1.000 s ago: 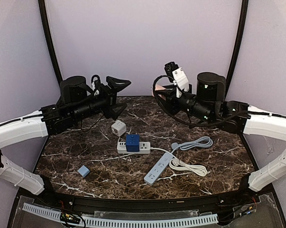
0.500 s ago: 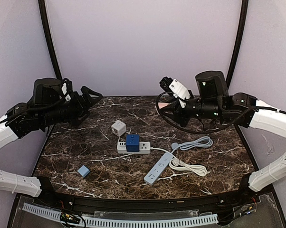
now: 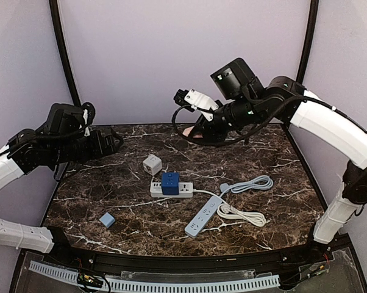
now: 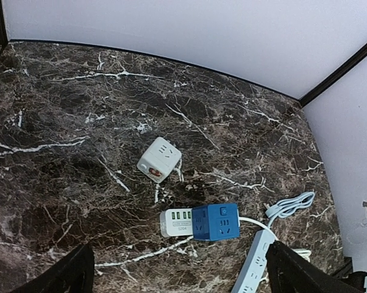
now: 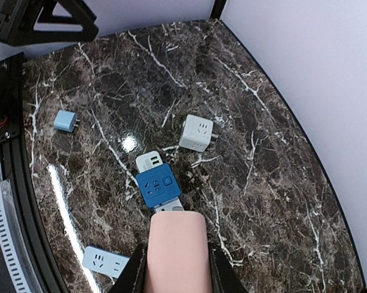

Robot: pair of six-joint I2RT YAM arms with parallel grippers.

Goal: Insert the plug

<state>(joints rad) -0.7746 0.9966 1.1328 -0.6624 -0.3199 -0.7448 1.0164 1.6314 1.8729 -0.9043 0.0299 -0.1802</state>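
Note:
My right gripper is shut on a pink block whose prongs do not show. It hangs high over the back middle of the table. Below it lies a blue cube socket plugged onto a white power strip. My left gripper is open and holds nothing; it hovers over the table's left edge. A small light-blue plug lies at the front left, and a grey cable plug lies right of the blue cube.
A white cube socket sits behind the blue cube. A second white power strip lies slanted at the front, with the other strip's white cable coiled to the right. A grey-blue cable loop lies further right. Walls close in the back.
The left arm has drawn back to the left, away from the table's middle. The right arm has turned and sunk a little, carrying the pink block over the back centre.

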